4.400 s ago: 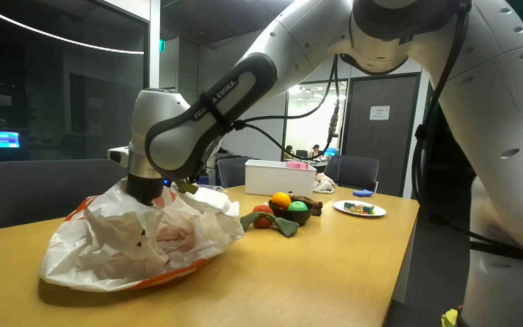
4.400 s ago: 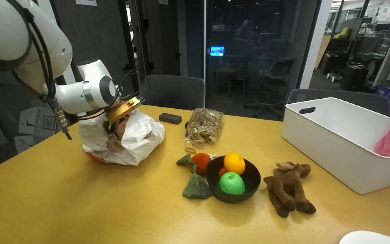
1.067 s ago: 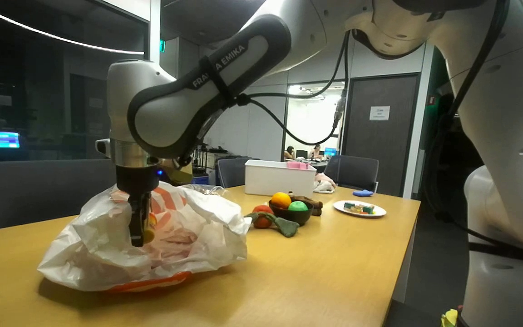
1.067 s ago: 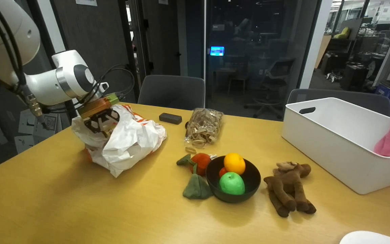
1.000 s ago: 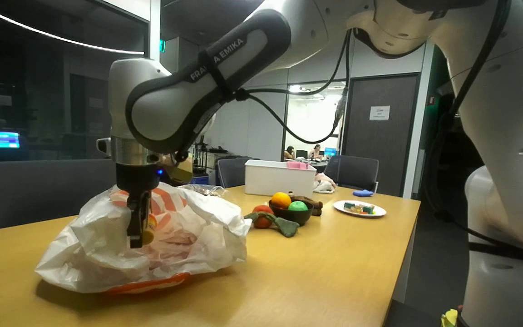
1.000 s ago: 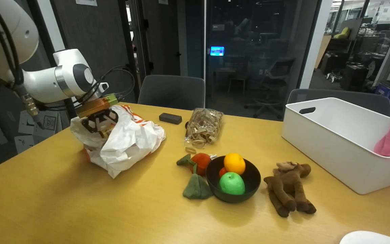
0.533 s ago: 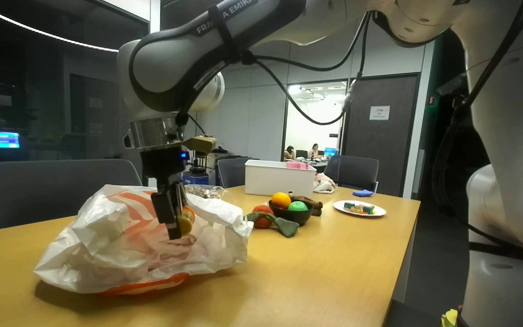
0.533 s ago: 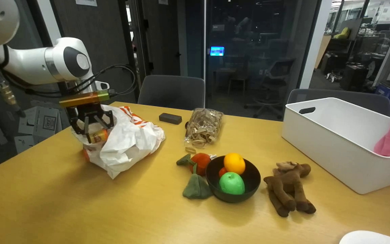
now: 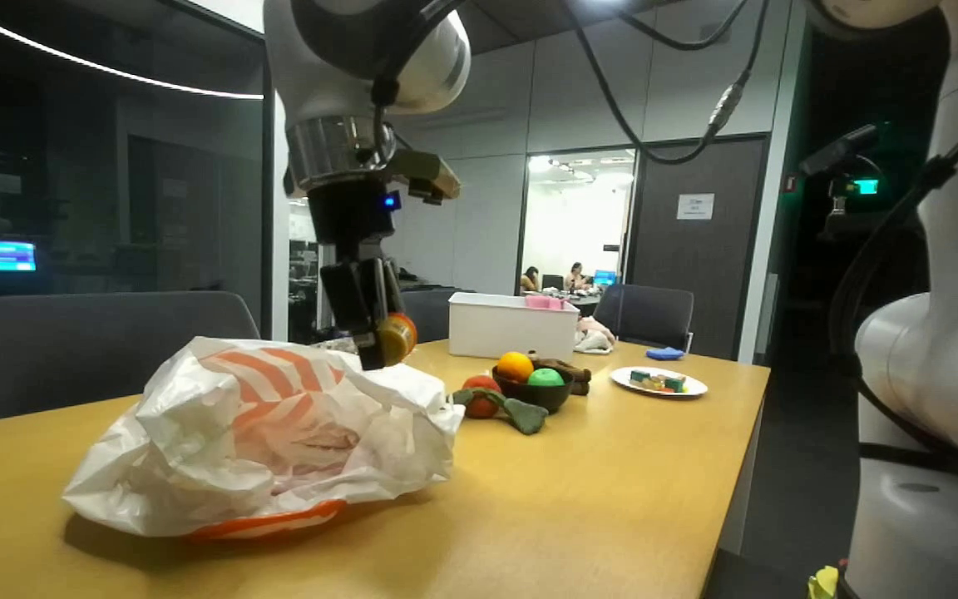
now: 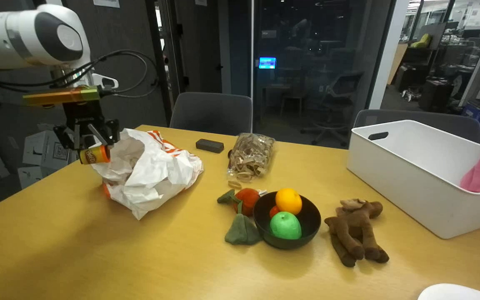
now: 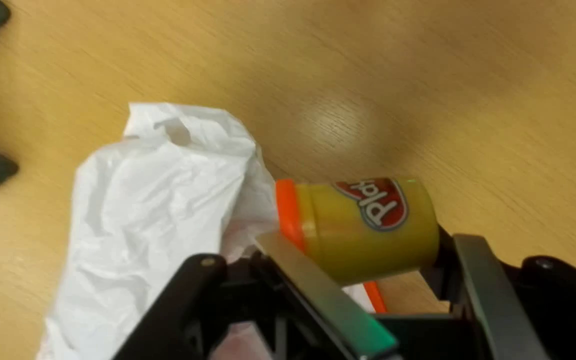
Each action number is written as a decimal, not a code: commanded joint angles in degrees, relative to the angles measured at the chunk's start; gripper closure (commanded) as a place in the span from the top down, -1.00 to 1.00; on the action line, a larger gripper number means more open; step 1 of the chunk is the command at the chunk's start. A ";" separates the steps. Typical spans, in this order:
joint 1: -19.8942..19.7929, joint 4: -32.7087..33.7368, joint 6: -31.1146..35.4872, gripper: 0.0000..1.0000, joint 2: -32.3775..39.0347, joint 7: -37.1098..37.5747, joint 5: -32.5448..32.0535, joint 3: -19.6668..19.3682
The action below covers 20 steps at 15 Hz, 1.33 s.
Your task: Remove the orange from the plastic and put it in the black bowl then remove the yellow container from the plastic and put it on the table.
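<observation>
My gripper [image 10: 94, 152] is shut on the yellow container [image 10: 91, 156], a small tub with an orange lid. In the wrist view the yellow container [image 11: 368, 225] lies sideways between the fingers, lid to the left. It is out of the bag, in the air by the bag's mouth. The white and orange plastic bag [image 10: 161, 179] lies crumpled on the table [image 10: 140, 258]; it also shows in the other views [image 9: 196, 441] [image 11: 158, 190]. The orange [image 10: 288, 201] is in the black bowl [image 10: 261, 225] with a green fruit [image 10: 286, 225] and a small red thing.
A red and green plush [image 10: 244, 229] touches the bowl. A brown plush animal [image 10: 354, 233], a bag of rubber bands [image 10: 251, 154], a dark block [image 10: 209, 145] and a white bin [image 10: 406, 183] stand around. A white plate [image 9: 658, 391] holds small things.
The gripper was down inside the bag. It has risen out of it with the yellow container, clear of the bag's top. The bag stays on the table; the bowl's contents are unchanged.
</observation>
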 commanded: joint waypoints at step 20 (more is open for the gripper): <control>-22.11 -40.13 61.52 -0.35 -14.12 43.02 -31.74 -9.39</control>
